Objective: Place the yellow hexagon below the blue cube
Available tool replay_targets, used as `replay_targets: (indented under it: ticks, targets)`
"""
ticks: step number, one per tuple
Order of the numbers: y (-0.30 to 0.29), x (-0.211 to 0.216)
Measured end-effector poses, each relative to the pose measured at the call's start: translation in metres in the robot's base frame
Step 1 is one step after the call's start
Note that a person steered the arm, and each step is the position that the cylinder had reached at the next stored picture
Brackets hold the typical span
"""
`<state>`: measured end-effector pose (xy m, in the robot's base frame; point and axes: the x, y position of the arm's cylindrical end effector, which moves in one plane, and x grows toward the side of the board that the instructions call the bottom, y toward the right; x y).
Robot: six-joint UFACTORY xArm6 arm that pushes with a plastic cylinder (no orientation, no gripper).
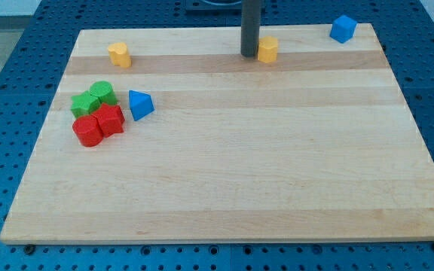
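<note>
The yellow hexagon [267, 49] sits near the view's top, right of centre, on the wooden board [277, 173]. The blue cube [343, 28] sits at the board's top right corner, up and to the right of the hexagon. My tip [249, 54] is the lower end of the dark rod and rests just left of the yellow hexagon, touching or almost touching its left side.
A yellow heart-shaped block [119, 54] sits at the top left. At the left, a cluster: two green blocks [94, 98], two red blocks [99, 125] and a blue triangle [140, 105]. Blue pegboard surrounds the board.
</note>
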<state>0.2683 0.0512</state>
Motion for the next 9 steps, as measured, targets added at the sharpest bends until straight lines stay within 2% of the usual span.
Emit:
replay_targets:
  ticks: [4, 9]
  targets:
    - [0.095, 0.0]
    - [0.133, 0.0]
